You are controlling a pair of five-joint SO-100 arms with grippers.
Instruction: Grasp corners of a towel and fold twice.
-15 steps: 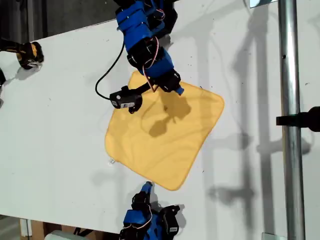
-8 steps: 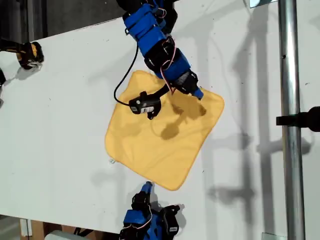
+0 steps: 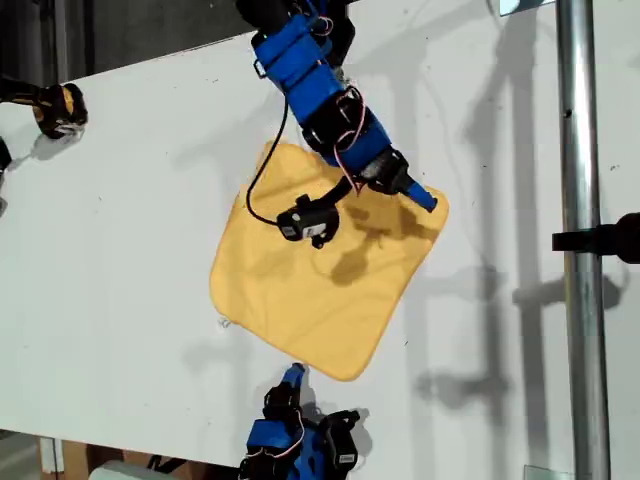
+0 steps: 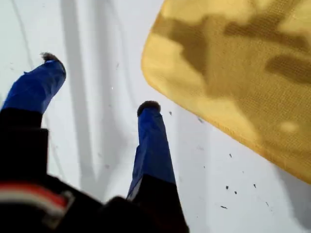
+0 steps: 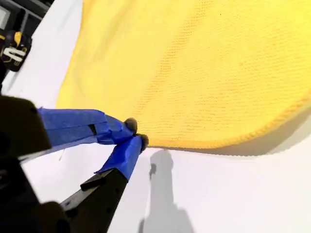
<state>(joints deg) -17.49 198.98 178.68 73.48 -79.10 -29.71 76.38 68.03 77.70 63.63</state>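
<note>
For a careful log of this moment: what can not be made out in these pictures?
- Part of the towel: exterior view, the arm of my first gripper covers it.
- Whether my second gripper pinches the towel's hem: second wrist view, the shut tips hide the contact.
- Yellow-black object: exterior view's left edge, cut off and small.
</note>
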